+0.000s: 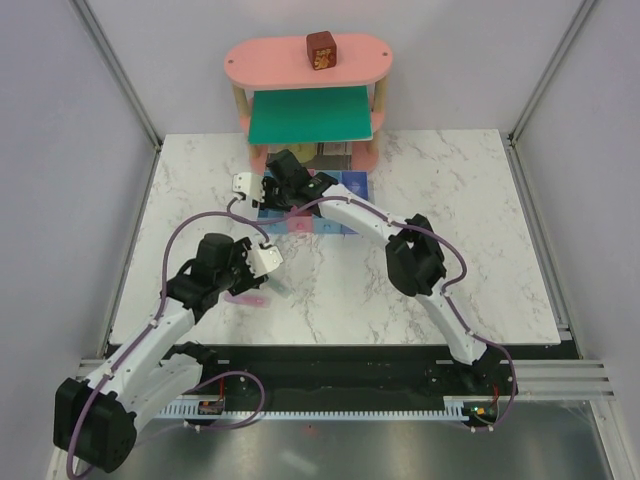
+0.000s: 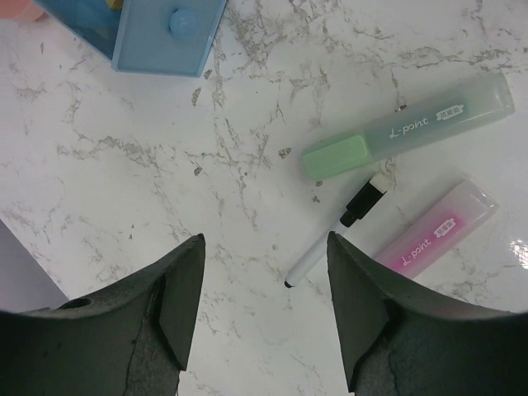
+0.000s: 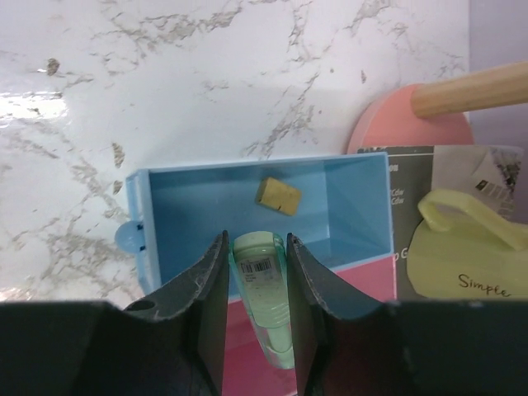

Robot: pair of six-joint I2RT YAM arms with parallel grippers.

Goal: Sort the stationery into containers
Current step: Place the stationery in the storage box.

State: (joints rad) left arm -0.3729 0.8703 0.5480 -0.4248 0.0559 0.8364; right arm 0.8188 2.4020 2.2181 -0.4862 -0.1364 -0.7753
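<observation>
A white marble table [image 1: 480, 230] sits between plain pale walls [image 1: 60, 120], and a pink and green shelf [image 1: 270, 60] stands at its far edge.

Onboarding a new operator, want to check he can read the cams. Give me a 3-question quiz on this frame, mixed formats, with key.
1. True or false: the right gripper is shut on a mint-green marker.
2. What lies in the light blue bin? A) yellow cube B) a red ruler C) a pair of scissors
3. In the left wrist view, how many stationery items lie on the table ahead of the open left gripper?

Key: 1 true. 2 A. 3 three: green highlighter, pink highlighter, small white pen with black cap.
</observation>
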